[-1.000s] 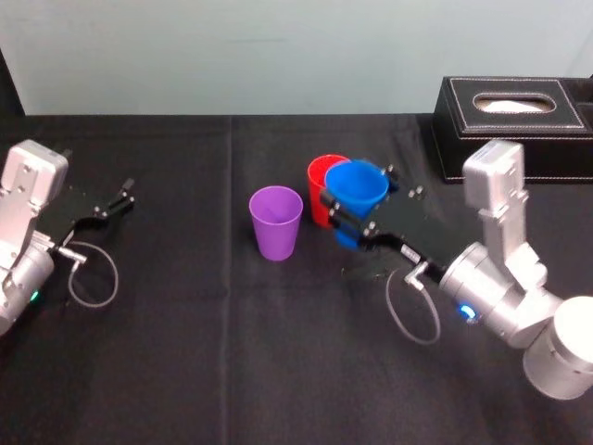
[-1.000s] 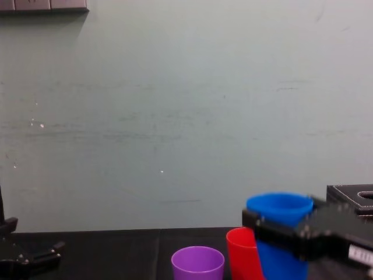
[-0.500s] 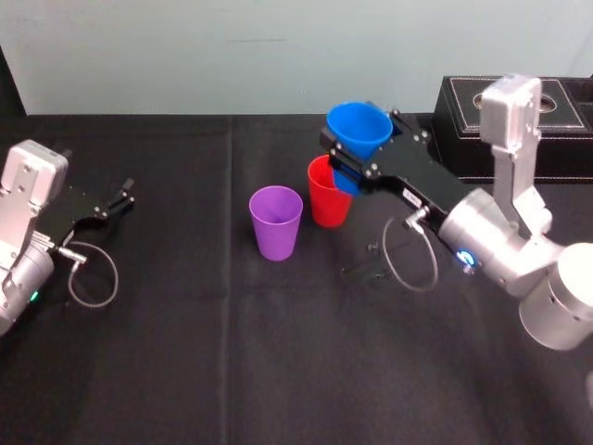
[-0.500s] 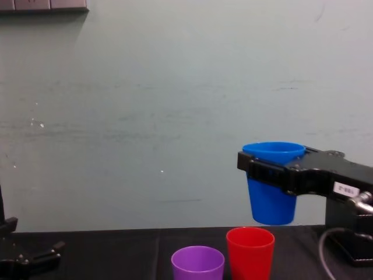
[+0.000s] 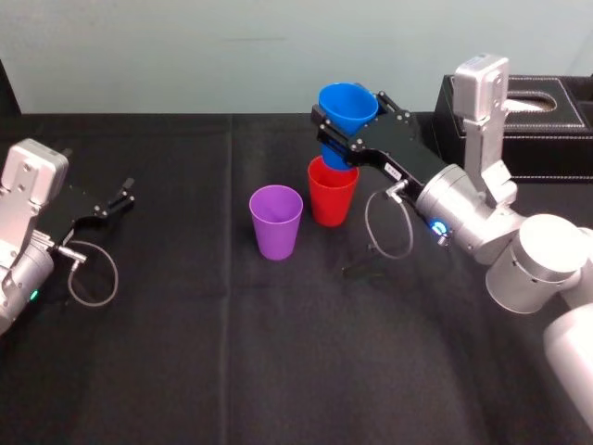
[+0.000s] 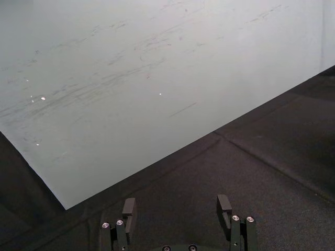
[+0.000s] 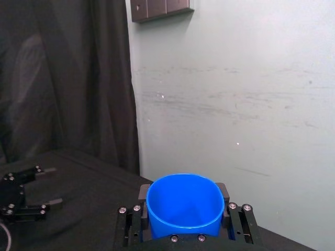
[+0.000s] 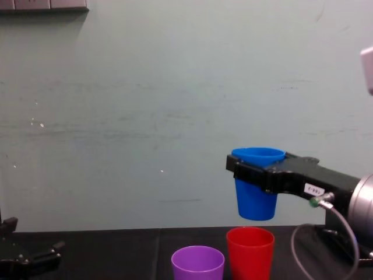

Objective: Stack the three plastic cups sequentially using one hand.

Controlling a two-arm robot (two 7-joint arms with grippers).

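Head view, upper centre: your right gripper (image 5: pixel 345 130) has its jaws clamped on the blue cup (image 5: pixel 347 104) just under the rim, one finger on each side, cup upright and mouth up. Chest view, right of centre, shows the blue cup (image 8: pixel 254 201) in the air with a clear gap between its base and the mouth of the red cup (image 8: pixel 250 251), roughly above it and maybe slightly off to the right. Red cup (image 5: pixel 332 195) stands upright on the black table (image 5: pixel 232 352) at centre frame. Purple cup (image 5: pixel 276 222) stands just to its left and a bit lower in frame, near but not touching. Right wrist view, bottom centre, confirms the blue cup (image 7: pixel 183 204) sits snug between the fingers. Your left gripper (image 5: pixel 120 197) sits parked at left edge, mid-height, jaws wide with nothing between them, as left wrist view shows at the bottom edge (image 6: pixel 178 209). A black box (image 5: pixel 547 130) sits in the upper right corner, not part of the job. Progress, as I judge it: no cup is nested yet, so stack count is zero. The first pick is done and the blue cup is staged over red. Left to do: line up, lower blue into red, let go, then bring purple into the stack with the same arm.
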